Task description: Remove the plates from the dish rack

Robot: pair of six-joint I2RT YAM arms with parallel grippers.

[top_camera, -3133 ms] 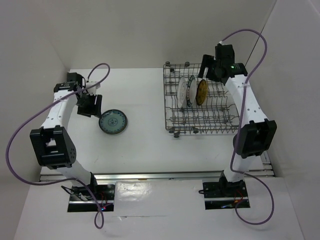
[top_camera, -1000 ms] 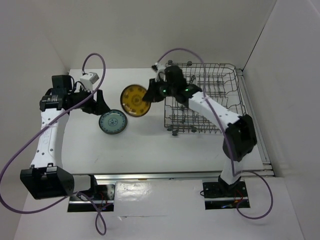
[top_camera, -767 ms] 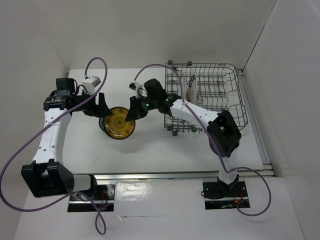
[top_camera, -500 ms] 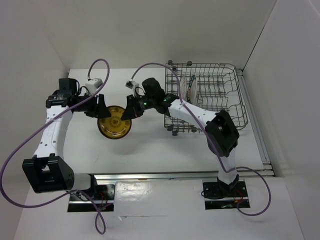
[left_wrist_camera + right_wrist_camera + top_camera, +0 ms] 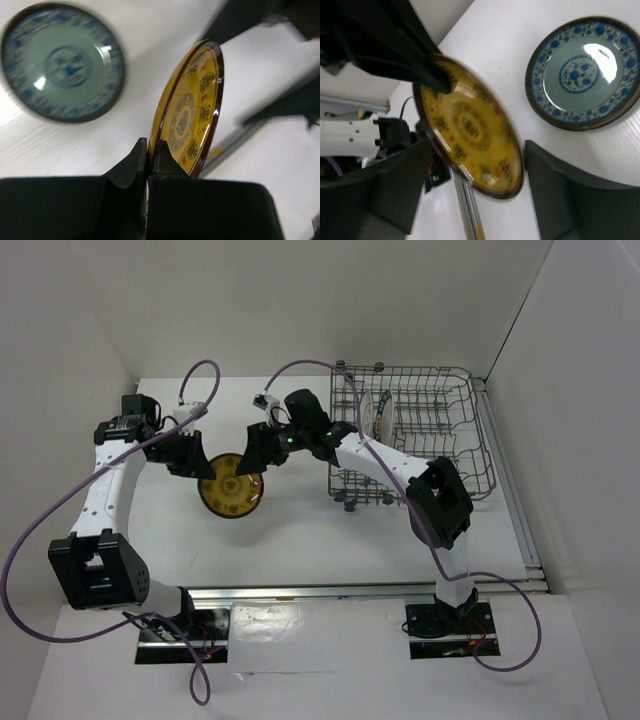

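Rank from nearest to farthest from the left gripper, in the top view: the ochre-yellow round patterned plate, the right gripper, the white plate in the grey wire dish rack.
1. Ochre-yellow plate: clamped in the left gripper itself.
2. Right gripper: just right of that plate, jaws open.
3. White plate: upright in the dish rack, far right.

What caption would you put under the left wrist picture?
Left gripper clamped on the rim of a yellow plate, a blue plate lying on the table.

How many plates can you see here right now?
4. A yellow plate gripped by the left gripper, a teal plate flat on the table, two plates upright in the dish rack; more may hide behind them.
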